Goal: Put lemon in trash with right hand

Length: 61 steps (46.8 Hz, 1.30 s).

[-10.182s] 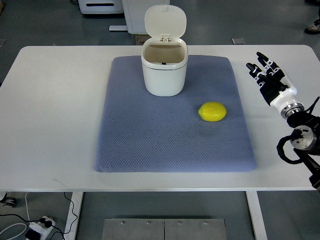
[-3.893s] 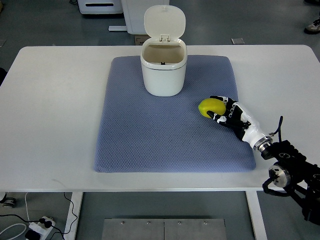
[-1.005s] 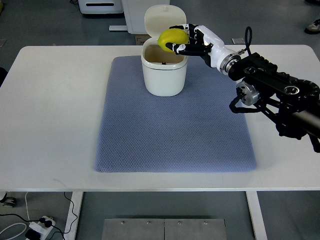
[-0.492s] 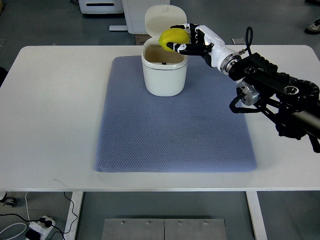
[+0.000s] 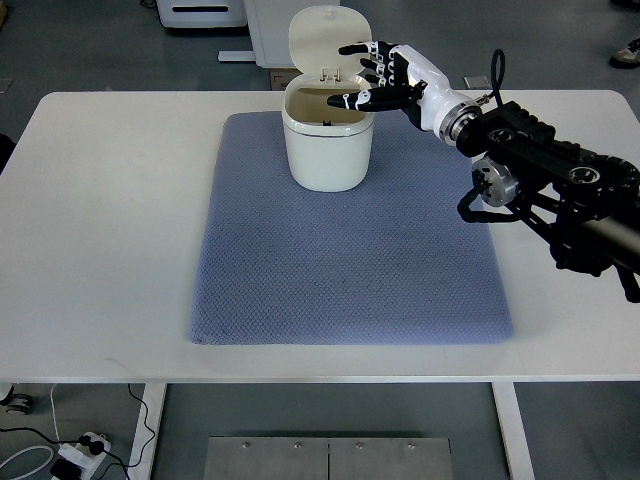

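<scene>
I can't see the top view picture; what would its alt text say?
A robot's right hand hovers open over an open white trash bin, holding nothing. The bin stands on a blue mat on a white table; no lemon shows.

A white rectangular counter point(image 5: 110, 230) carries a blue-grey textured fabric mat point(image 5: 340, 260) lying flat at its middle. Below the counter's near edge, a white power strip point(image 5: 78, 452) with cables lies on the grey floor point(image 5: 100, 45).
</scene>
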Tool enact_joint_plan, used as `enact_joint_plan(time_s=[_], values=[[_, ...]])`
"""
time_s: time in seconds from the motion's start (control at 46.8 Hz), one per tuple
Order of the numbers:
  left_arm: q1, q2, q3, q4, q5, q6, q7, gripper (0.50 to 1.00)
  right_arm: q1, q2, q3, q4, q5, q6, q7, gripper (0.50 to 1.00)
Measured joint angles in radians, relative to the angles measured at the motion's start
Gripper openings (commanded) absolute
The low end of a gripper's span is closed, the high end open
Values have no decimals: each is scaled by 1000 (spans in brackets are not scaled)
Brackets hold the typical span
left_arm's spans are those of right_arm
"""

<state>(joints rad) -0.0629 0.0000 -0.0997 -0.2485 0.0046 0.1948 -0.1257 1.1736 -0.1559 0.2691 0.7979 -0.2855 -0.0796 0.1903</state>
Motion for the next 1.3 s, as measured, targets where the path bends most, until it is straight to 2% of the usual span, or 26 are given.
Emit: enact_joint_plan(time_s=[0.214, 0.62, 1.005, 1.305], values=[[0, 0, 0, 0, 0, 0, 0, 1000, 2, -20, 4, 13, 0, 11, 0, 995], [0, 0, 0, 0, 0, 0, 0, 1000, -50, -160, 39, 104, 0, 14, -2, 998], [0, 0, 0, 0, 0, 0, 0, 1000, -181, -253, 184, 123, -5, 12, 3, 1000], [0, 0, 0, 0, 0, 0, 0, 1000, -340, -262, 400, 116, -3, 12, 0, 1000]])
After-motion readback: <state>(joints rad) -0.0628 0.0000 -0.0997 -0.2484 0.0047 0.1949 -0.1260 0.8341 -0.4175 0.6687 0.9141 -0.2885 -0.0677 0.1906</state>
